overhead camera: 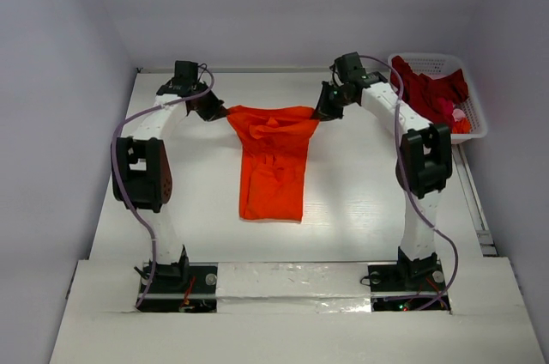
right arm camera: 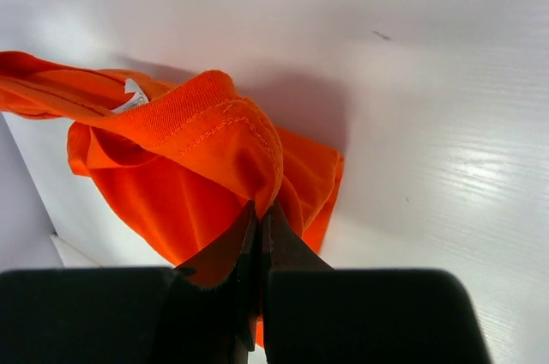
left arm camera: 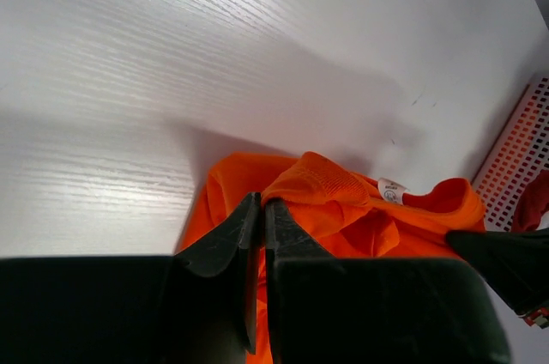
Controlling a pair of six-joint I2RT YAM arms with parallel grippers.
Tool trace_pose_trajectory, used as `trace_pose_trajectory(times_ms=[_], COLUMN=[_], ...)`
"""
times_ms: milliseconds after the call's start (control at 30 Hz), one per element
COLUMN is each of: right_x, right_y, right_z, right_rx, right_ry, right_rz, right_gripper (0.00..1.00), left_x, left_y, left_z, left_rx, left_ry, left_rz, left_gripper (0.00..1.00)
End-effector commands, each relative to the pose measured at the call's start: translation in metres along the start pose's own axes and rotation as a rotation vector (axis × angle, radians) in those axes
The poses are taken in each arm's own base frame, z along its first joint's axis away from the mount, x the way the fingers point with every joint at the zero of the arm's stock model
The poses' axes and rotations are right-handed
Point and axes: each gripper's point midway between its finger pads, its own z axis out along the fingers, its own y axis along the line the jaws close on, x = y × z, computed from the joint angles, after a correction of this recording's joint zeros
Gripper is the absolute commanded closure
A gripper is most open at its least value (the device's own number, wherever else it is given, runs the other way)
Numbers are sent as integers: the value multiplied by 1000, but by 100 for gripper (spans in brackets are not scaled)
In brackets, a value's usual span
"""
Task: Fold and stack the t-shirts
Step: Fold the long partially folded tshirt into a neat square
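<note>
Stretching between the left gripper (overhead camera: 225, 113) and the right gripper (overhead camera: 319, 113), each clenched on one collar-end corner, the orange t-shirt (overhead camera: 273, 166) runs lengthwise from them toward the arm bases, its hem on the table (overhead camera: 360, 209).

One orange t-shirt (overhead camera: 273, 166) is lying on one table (overhead camera: 360, 201). One white basket (overhead camera: 478, 111) is sitting at the far right, holding a heap of dark red shirts (overhead camera: 426, 89) too tangled to count. Two robot arms are reaching in: one left arm (overhead camera: 141, 166), one right arm (overhead camera: 423, 162).
</note>
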Motion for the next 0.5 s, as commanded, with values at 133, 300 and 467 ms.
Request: trace_pose_trajectory(times_ms=[133, 300, 467], right_x=[20, 52, 93], right_y=[39, 57, 67], right_z=[-33, -42, -65], right_rx=[-61, -72, -66], right_ry=[-21, 19, 43], right_rz=[-111, -157, -184], right_gripper=[100, 100, 100], left_x=[-4, 7, 22], left_y=[-24, -22, -20], left_z=[-53, -66, -93], left_rx=[64, 61, 65], left_ry=[-49, -27, -24], left_rz=[33, 26, 33], left_gripper=[100, 100, 100])
